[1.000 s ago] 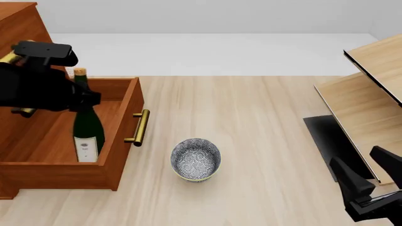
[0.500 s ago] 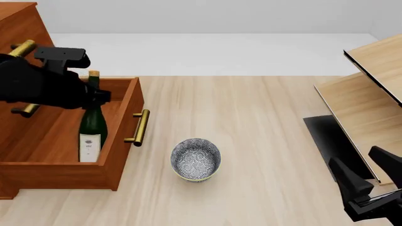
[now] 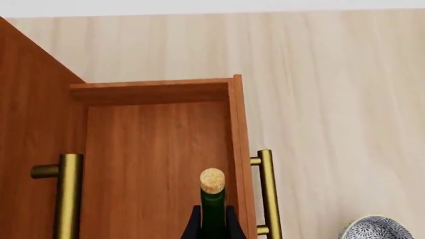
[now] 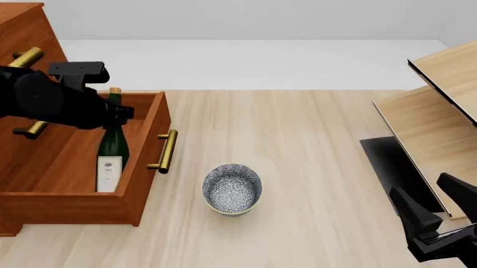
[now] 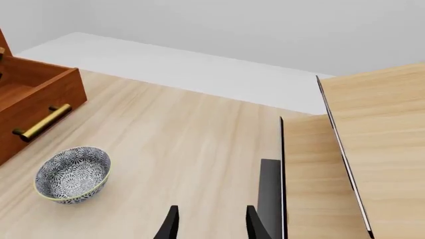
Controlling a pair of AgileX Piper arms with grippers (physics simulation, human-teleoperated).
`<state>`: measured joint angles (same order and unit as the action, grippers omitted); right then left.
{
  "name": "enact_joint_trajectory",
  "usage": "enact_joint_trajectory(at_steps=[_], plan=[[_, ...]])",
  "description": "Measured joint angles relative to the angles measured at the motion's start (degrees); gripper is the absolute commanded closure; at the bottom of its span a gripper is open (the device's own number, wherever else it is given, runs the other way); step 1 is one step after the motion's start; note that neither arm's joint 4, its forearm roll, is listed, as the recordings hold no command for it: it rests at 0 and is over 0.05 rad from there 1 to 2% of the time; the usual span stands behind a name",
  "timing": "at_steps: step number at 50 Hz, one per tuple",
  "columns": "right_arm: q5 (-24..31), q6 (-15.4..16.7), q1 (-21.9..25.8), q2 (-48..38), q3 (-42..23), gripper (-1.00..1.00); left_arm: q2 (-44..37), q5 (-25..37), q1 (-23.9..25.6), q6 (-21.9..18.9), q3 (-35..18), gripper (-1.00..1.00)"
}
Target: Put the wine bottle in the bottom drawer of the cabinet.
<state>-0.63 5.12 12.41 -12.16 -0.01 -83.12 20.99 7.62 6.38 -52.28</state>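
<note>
The wine bottle, dark green with a tan cork and a white label, stands nearly upright inside the open bottom drawer of the reddish-brown cabinet, close behind the drawer front. My left gripper is shut on the bottle's neck just under the cork. In the left wrist view the cork rises between the two black fingers, above the drawer's floor. My right gripper hangs open at the near right, holding nothing, far from the drawer; its fingers stand apart in the right wrist view.
A patterned bowl sits on the table to the right of the drawer's brass handle. A pale light-wood shelf unit fills the right side. Another brass handle sticks out of the cabinet above the drawer.
The left gripper has carried the bottle to the right, toward the drawer front, and slightly lower. The right arm has not moved.
</note>
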Motion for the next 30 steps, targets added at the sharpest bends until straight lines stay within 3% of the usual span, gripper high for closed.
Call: enact_joint_trajectory(at_steps=[30], plan=[[0.0, 0.1, 0.0, -0.2, 0.0, -1.0, -5.5, -4.3, -1.6, -0.7, -1.4, 1.0]])
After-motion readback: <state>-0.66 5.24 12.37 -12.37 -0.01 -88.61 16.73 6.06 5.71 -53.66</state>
